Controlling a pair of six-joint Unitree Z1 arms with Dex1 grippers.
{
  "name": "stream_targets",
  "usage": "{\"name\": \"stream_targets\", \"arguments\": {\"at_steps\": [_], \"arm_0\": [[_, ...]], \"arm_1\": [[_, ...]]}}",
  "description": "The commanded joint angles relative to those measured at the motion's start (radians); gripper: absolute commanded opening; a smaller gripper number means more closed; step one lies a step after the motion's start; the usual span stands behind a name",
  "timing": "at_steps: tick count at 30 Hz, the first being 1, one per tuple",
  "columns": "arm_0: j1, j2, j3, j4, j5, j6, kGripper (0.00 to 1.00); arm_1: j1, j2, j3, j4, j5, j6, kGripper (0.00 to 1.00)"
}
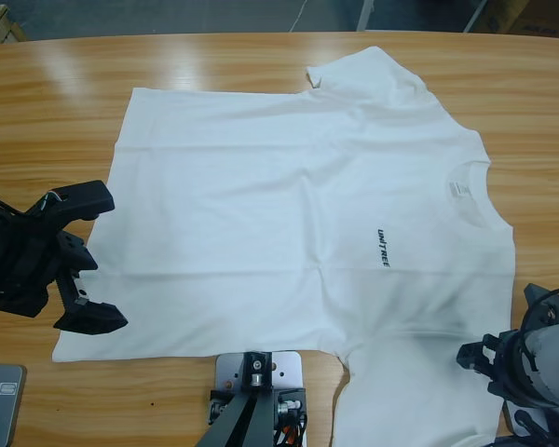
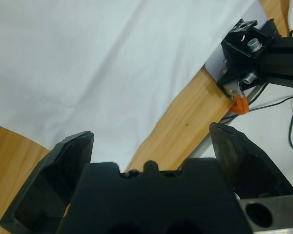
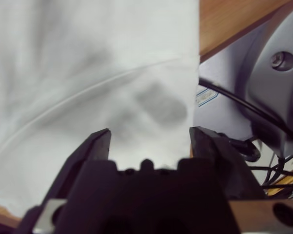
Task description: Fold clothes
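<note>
**At the surface's left edge, an open tool beside a flat shirt**

At the far left of the high view, the left tool [image 1: 87,261] stands with its two black jaws spread wide, holding nothing; its tips sit just at the hem of the shirt [image 1: 289,214], about over the bottom corner, and whether they touch the cloth cannot be told. Its wrist view shows the same tool [image 2: 151,139] above the white hem, with bare wood beside it.

Across the middle, the shirt lies spread flat on the glossy, wood-grained surface [image 1: 65,84], hem to the left and round neck to the right. Its cloth is plain white, smooth with soft creases; small dark lettering [image 1: 382,248] marks the chest, and a white label [image 1: 457,189] sits inside the collar. One sleeve reaches toward the far edge, the other toward the near edge.

At the lower right, the right tool [image 1: 473,356] sits by the near sleeve. Its wrist view shows that tool [image 3: 150,139] with jaws parted, empty, over wrinkled white cloth.
</note>
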State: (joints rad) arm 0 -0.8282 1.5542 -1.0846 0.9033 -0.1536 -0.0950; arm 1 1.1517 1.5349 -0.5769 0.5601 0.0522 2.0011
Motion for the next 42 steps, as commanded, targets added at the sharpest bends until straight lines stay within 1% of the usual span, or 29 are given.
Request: {"name": "stream_targets", "arguments": {"at_steps": [1,2,4,5,6,8,10,12,14,16,17,18,19,22,25,26,28,30,32,37,42], "arm_0": [[-0.007,0.031,0.018,0.016,0.008,0.004,0.927],[-0.007,0.029,0.02,0.016,0.008,0.004,0.927],[-0.006,0.029,0.019,0.017,0.008,0.003,0.927],[-0.007,0.03,0.017,0.017,0.008,0.004,0.927],[-0.007,0.033,0.016,0.016,0.008,0.004,0.927],[-0.007,0.037,0.014,0.016,0.008,0.004,0.927],[-0.007,0.037,0.014,0.017,0.008,0.004,0.927],[-0.007,0.029,0.015,0.017,0.008,0.004,0.927],[-0.007,0.023,0.017,0.022,0.008,0.004,0.927],[-0.007,0.019,0.017,0.028,0.008,0.004,0.927],[-0.007,0.016,0.017,0.03,0.008,0.004,0.927],[-0.007,0.013,0.017,0.033,0.008,0.004,0.927],[-0.007,0.01,0.017,0.038,0.008,0.004,0.927],[-0.007,0.007,0.017,0.044,0.008,0.004,0.927],[-0.007,0.009,0.014,0.045,0.008,0.005,0.927],[-0.006,0.012,0.013,0.044,0.008,0.005,0.927],[-0.007,0.02,0.012,0.043,0.008,0.004,0.927],[-0.007,0.031,0.008,0.04,0.008,0.005,0.927],[-0.007,0.036,0.007,0.04,0.008,0.006,0.927],[-0.007,0.022,0.012,0.044,0.008,0.005,0.927],[-0.007,0.014,0.011,0.048,0.008,0.005,0.927]], "arm_1": [[-0.014,0.041,0.002,0.005,0.026,-0.028,0.872],[-0.014,0.037,-0.002,0.011,0.022,-0.032,0.873],[-0.014,0.008,-0.014,0.028,-0.01,-0.047,0.94],[-0.014,-0.018,-0.021,0.056,-0.018,-0.048,0.95],[-0.014,-0.051,-0.031,0.085,-0.018,-0.021,0.947],[-0.014,-0.121,-0.03,0.093,-0.007,0.079,0.945],[-0.014,-0.162,-0.017,0.09,-0.009,0.163,0.945],[-0.014,-0.218,0.044,0.057,0.009,0.271,0.942],[-0.014,-0.233,0.095,-0.005,0.004,0.309,0.904],[-0.014,-0.208,0.158,-0.114,0.005,0.343,0.886],[-0.014,-0.193,0.194,-0.176,0.004,0.358,0.855],[-0.014,-0.185,0.21,-0.207,0.003,0.365,0.849],[-0.014,-0.184,0.212,-0.21,0.001,0.367,0.847],[-0.013,-0.168,0.213,-0.212,-0.01,0.366,0.781],[-0.01,-0.206,0.213,-0.203,-0.011,0.35,0.776],[-0.01,-0.239,0.21,-0.191,-0.008,0.325,0.782],[0.007,-0.296,0.203,-0.16,0.028,0.274,0.977],[0.073,-0.336,0.203,-0.111,0.043,0.273,0.985],[0.118,-0.352,0.202,-0.096,0.041,0.279,0.999],[0.146,-0.337,0.199,-0.1,0.035,0.306,1.0],[0.283,-0.313,0.192,-0.119,0.0,0.433,1.0]]}}
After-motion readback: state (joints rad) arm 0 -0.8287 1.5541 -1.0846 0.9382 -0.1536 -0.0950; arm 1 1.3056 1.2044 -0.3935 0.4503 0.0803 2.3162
